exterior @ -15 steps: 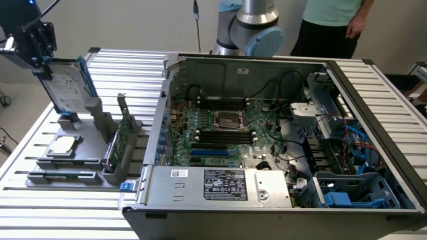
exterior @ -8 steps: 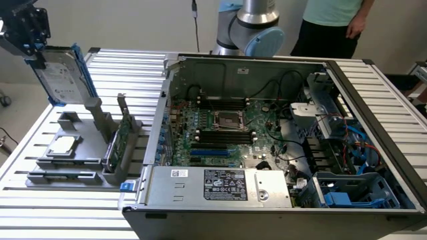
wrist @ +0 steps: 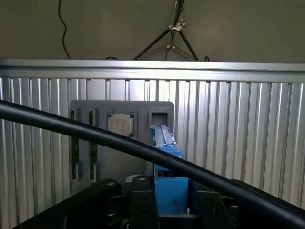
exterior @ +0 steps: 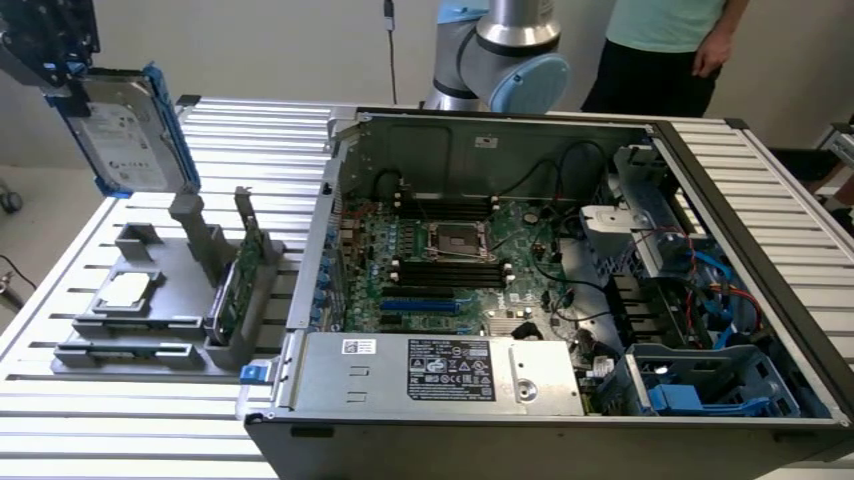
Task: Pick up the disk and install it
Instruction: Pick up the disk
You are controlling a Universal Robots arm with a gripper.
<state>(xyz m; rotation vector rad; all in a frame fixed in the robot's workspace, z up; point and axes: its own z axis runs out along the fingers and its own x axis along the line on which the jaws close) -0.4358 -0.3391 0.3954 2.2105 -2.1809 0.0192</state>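
- As I hang over the counter (exterior: 107, 440), near its far corner on the exterior view's left, my pincer (exterior: 64, 78) is pinching the disk (exterior: 127, 135) by the upper end of its blue carrier.
- Wrist view: the blue carrier sits between my two dark fingers (wrist: 143, 210), touching both. A black cable (wrist: 95, 136) crosses in front.
- Disk attitude: on edge, slightly tilted, white label towards the exterior camera, hanging clear of the counter.
- Beneath it a grey fixture (exterior: 160, 250) rests on the counter; disk and fixture are apart.
- In the fixture: a small square chip (exterior: 124, 292) lying flat, and a green card (exterior: 227, 290) standing on edge on the side nearer the case.
- The open computer case (exterior: 761, 220) stands beside the fixture, motherboard (exterior: 454, 250) exposed, with a silver power supply (exterior: 441, 375) along its near wall.
- A person (exterior: 667, 50) stands beyond the counter's far edge.
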